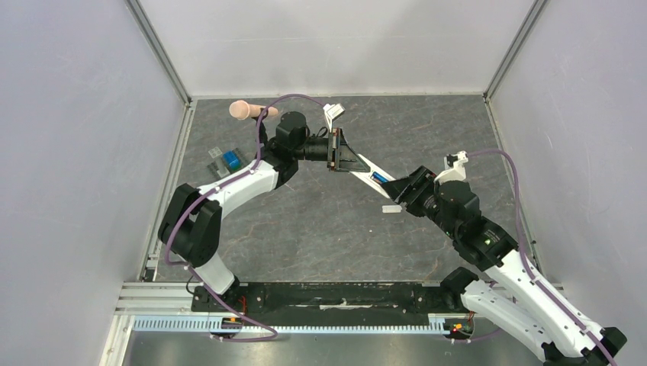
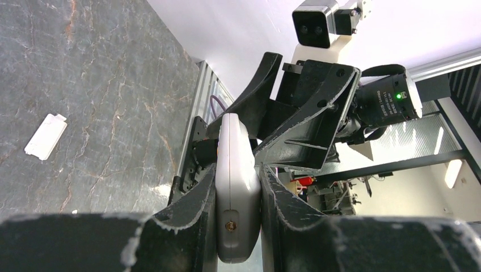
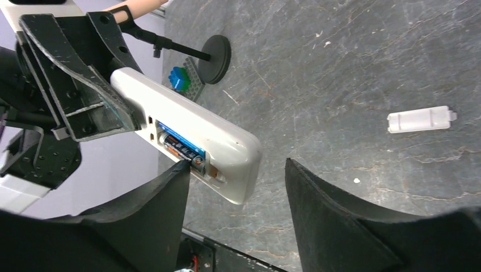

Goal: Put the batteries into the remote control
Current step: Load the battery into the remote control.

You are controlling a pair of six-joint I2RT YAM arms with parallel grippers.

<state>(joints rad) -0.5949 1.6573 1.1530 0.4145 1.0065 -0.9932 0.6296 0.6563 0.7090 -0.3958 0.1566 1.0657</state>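
The white remote control is held off the table, its back compartment open. My left gripper is shut on one end of it; the left wrist view shows its jaws pressed on both sides of the remote. The bright blue battery and the dark grey battery lie side by side in the compartment. My right gripper is open around the remote's free end. Its left fingertip touches the dark battery's silvery tip. In the top view it is at the remote's lower right end.
The white battery cover lies loose on the table, also in the top view and left wrist view. A pink microphone on a black stand and a blue toy brick are at the back left.
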